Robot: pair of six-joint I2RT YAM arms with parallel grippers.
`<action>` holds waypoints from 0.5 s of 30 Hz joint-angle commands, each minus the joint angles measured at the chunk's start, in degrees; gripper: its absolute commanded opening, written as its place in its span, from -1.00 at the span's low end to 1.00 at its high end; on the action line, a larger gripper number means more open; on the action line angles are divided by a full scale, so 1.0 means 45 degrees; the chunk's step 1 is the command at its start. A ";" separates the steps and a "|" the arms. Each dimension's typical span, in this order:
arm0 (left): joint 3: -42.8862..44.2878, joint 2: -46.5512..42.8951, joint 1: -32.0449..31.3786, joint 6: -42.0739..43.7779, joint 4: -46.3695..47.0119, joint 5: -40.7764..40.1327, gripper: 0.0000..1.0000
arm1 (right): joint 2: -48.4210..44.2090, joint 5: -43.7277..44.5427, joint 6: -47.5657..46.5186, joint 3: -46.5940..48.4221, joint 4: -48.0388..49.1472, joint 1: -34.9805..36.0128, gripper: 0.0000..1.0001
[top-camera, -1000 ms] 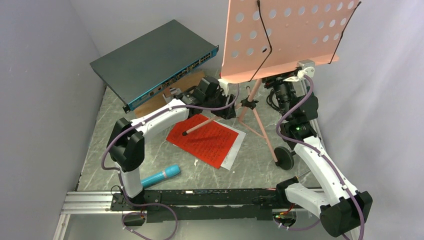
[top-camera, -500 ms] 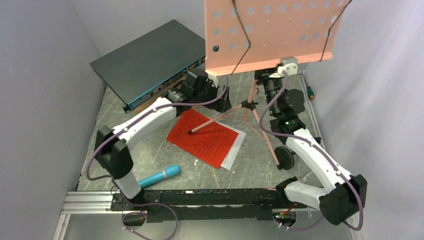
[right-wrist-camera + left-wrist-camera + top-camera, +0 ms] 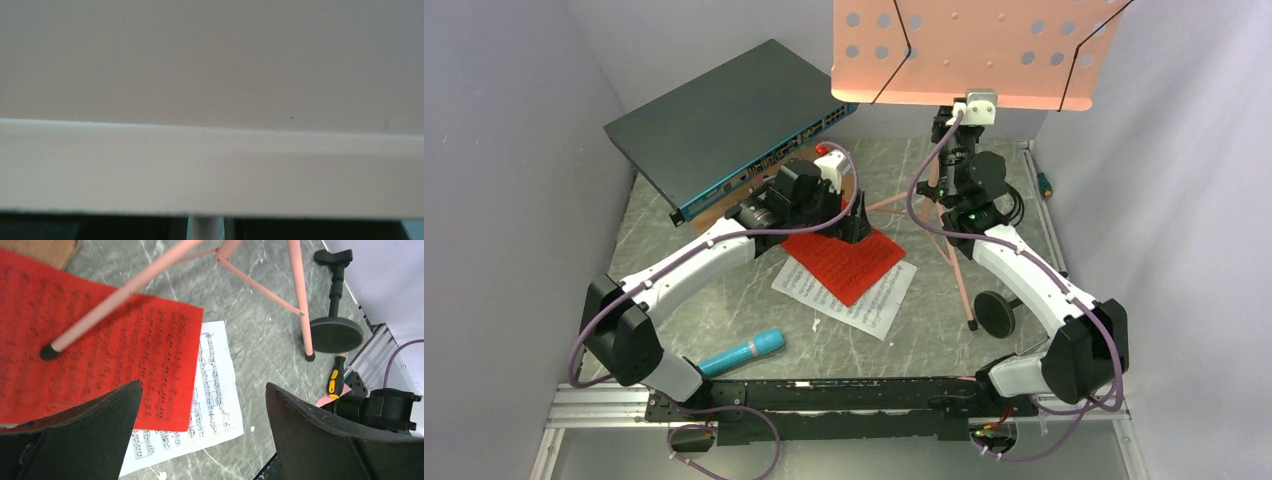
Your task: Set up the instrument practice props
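Standing right of the table's middle, the salmon-pink perforated music stand was grasped by the right gripper, while the left gripper hung released over the red and white sheet-music pages.

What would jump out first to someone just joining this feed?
The salmon-pink perforated music stand fills the top of the overhead view, the right gripper at its pole. One tripod foot rests on the red sheet-music page mid-table, with the wide-open left gripper poised over that page.

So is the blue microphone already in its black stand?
No, the microphone lies flat on the table, far from the stand.
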 commanded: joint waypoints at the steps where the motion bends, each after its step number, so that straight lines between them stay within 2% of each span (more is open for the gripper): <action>1: -0.0159 -0.0494 -0.0002 -0.0458 0.0709 0.0313 0.99 | -0.0258 0.0432 -0.0803 0.1716 0.4151 -0.0059 -1.00; 7: -0.0828 -0.0092 -0.0008 -0.0844 0.1108 0.0423 0.93 | -0.0756 -0.0365 0.0863 0.2022 0.3377 -0.0079 -1.00; 12: -0.2595 -0.0429 -0.0120 -0.1377 0.2257 0.0415 0.76 | -0.1600 -0.0495 0.0619 0.1994 0.3071 -0.0079 -1.00; 15: -0.3612 -0.0885 -0.0608 -0.1205 0.2779 -0.0247 0.72 | -0.1933 -0.0435 0.0207 0.1890 0.3052 -0.0069 -1.00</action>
